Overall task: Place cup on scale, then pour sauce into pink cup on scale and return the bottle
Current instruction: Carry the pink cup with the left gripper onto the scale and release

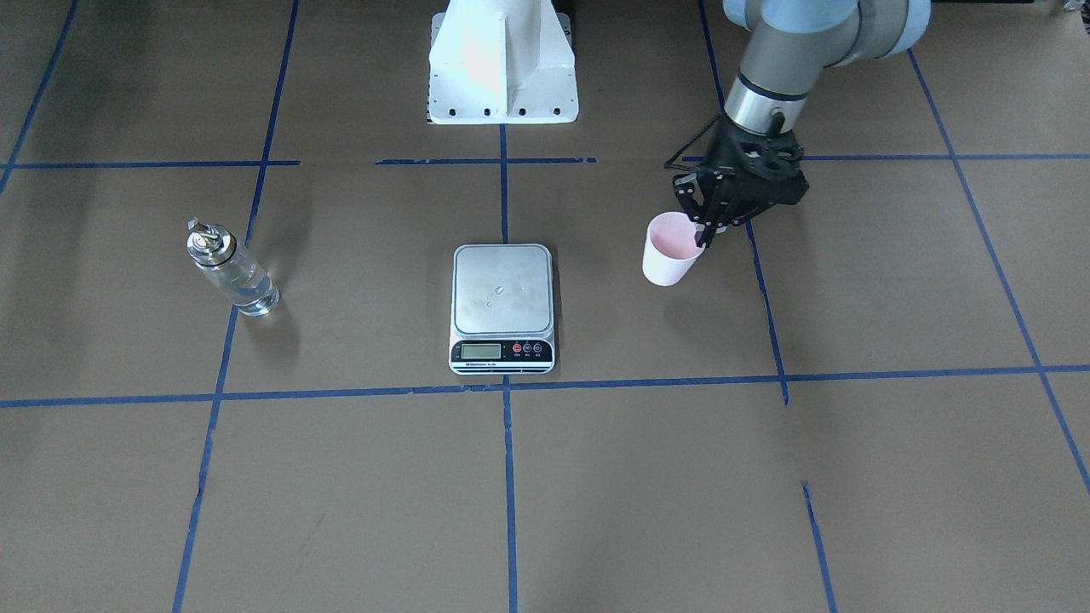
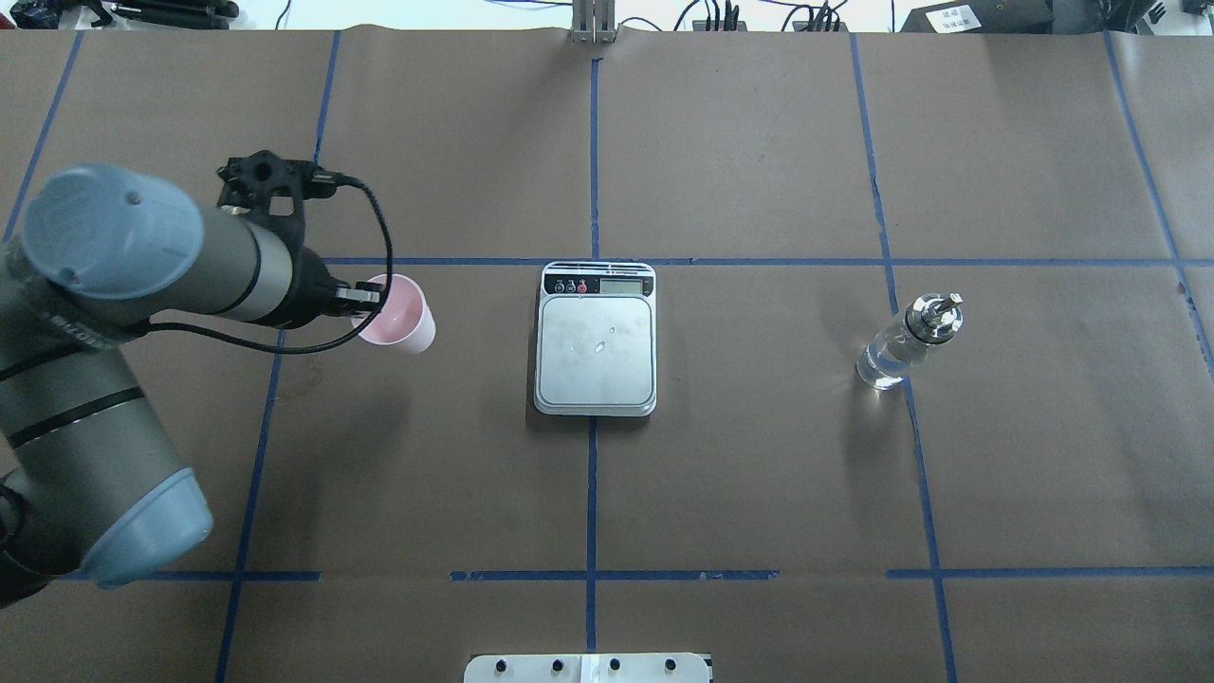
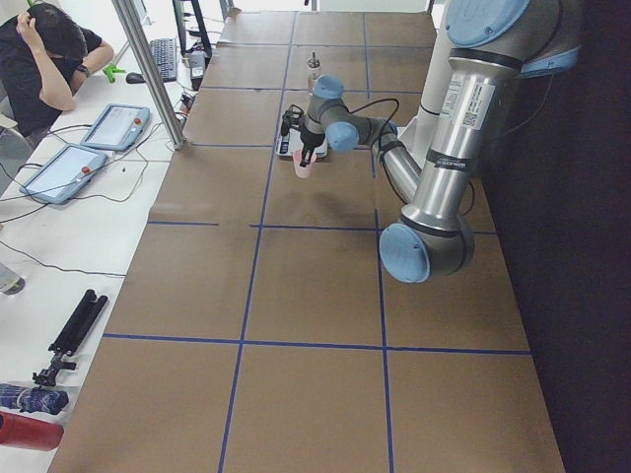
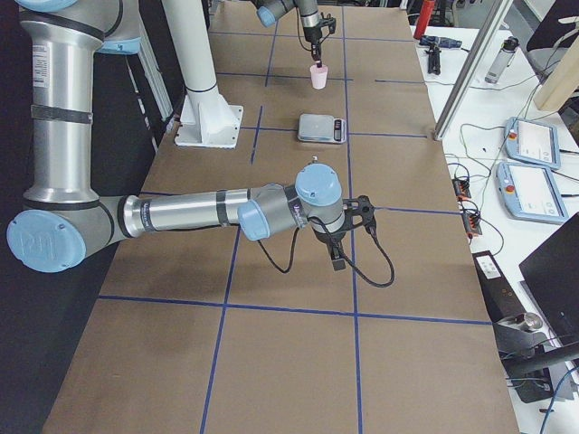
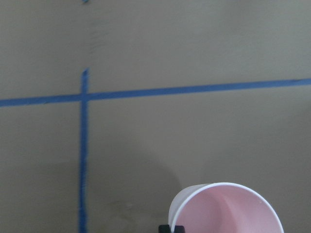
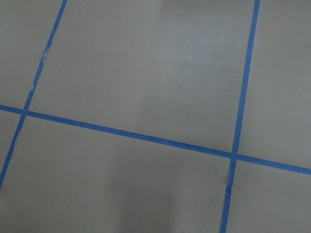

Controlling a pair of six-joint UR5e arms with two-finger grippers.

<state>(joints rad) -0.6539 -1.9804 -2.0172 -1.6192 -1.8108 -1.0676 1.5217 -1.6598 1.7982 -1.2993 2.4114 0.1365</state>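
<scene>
The cup (image 1: 671,251), its pink inside showing, is pinched at the rim by my left pincer (image 1: 707,234), to my left of the scale (image 1: 502,289). The bottle (image 1: 232,271), holding clear liquid (image 1: 253,295), stands on the table (image 1: 596,494) to the scale's right. I cannot tell how far open my right pincer (image 4: 336,258) is.

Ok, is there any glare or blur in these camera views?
Exterior front-facing: the white robot base is blown out by glare. Left wrist-mounted: soft overall, the cup cropped at the bottom edge. Right wrist-mounted: a pale sheen on the table paper.

Brown-papered table (image 2: 759,474), blue tape grid (image 2: 592,493), scale (image 2: 596,351), bottle (image 2: 896,351) standing on it
</scene>
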